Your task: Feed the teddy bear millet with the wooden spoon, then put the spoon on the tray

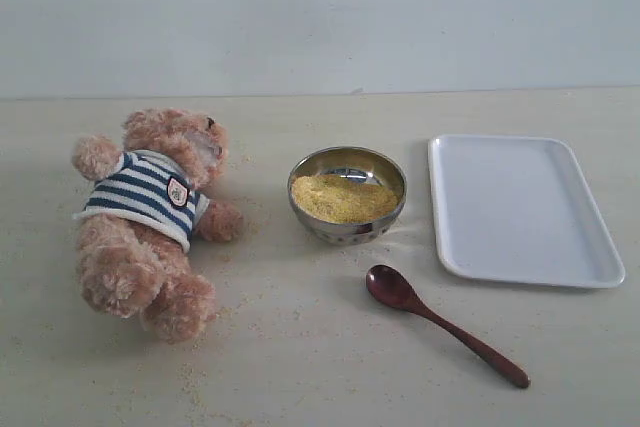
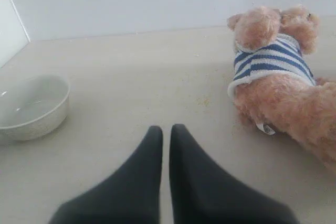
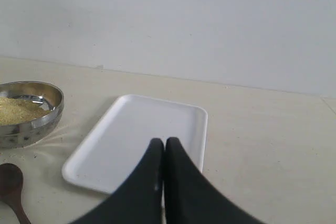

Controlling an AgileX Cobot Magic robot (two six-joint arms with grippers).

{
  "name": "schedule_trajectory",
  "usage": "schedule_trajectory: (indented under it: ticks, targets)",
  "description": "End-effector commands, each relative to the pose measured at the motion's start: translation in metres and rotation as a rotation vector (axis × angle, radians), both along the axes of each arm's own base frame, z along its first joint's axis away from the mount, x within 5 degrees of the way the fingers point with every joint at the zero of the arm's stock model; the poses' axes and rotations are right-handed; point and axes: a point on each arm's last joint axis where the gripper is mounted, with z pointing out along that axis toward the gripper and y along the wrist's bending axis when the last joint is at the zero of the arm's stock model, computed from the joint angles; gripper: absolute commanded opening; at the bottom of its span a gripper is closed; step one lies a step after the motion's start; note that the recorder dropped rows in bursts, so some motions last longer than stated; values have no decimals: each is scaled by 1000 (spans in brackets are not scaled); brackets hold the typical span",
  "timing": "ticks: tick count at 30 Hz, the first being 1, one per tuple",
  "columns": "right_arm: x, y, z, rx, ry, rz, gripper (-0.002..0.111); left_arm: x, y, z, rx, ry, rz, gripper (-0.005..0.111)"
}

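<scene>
Teddy bear point(image 1: 150, 222) lying on desk point(image 1: 300, 377), left. Steel bowl point(image 1: 345, 233) centre, right of bear, millet point(image 1: 342, 198) in it. Tray point(image 1: 520, 209) right of steel bowl, apart. Wooden spoon point(image 1: 440, 322) on desk before steel bowl and tray, handle running right-forward.

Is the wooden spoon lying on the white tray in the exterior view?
No, the wooden spoon lies on the table, apart from the tray and not touching it.
</scene>
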Motion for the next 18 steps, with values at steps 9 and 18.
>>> schedule_trajectory:
  ticks: [9,18]
  targets:
    - [0,0,0,-3,-9,-6,0,2,-1,10,17,-107,-13,5]
    - [0,0,0,-3,-9,-6,0,3,-6,25,-819,-308,31,5]
